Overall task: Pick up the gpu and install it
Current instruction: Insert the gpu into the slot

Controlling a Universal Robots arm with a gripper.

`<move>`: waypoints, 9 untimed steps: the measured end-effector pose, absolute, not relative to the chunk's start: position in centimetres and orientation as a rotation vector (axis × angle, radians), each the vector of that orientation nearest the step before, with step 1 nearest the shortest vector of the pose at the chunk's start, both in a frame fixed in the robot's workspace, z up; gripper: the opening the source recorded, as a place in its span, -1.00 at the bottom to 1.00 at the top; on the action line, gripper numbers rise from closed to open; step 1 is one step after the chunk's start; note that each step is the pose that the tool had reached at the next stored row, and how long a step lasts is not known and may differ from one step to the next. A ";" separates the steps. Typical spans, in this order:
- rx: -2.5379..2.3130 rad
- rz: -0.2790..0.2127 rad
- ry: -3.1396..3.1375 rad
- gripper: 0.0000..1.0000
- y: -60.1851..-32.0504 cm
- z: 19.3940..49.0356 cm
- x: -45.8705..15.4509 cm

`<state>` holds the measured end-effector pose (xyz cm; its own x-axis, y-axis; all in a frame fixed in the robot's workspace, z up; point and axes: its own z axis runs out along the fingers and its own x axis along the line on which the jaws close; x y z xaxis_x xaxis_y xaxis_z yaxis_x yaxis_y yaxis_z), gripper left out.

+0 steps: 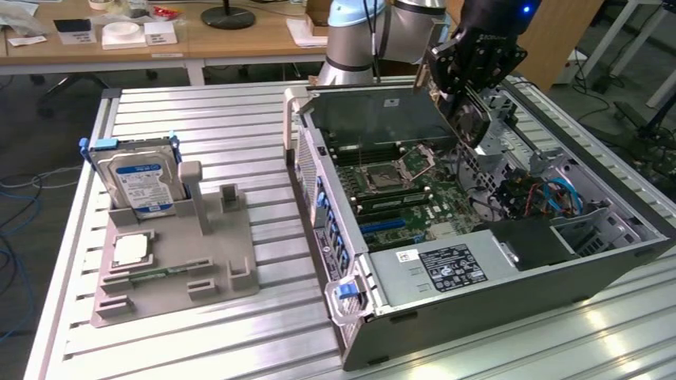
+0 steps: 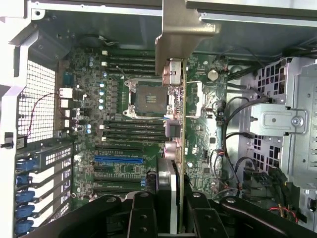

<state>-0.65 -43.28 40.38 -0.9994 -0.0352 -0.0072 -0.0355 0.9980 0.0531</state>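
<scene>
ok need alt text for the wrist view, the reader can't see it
The gripper holds the gpu edge-on over the motherboard of an open computer case, with the card's grey metal bracket at the end away from the fingers. On the green board, a square processor socket and a blue expansion slot lie beside the card.

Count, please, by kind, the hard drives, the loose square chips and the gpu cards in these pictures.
Hard drive: 1, standing in the grey stand
Square silver chip: 1, flat on that stand
gpu: 1, gripped by the tool
Total: 3
</scene>
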 end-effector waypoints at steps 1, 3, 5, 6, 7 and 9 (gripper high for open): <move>-0.070 0.083 3.134 -0.44 -43.3 40.4 -0.7; -0.126 0.084 3.133 -0.44 -43.3 40.4 -0.6; -0.183 0.084 3.131 -0.44 -43.3 40.4 -0.6; -0.211 0.084 3.130 -0.44 -43.3 40.4 -0.6; -0.239 0.084 3.128 -0.44 -43.3 40.4 -0.6; -0.294 0.084 3.125 -0.44 -43.3 40.4 -0.6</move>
<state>-0.65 -43.28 40.36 -0.9825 -0.1863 -0.0071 -0.1865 0.9810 0.0530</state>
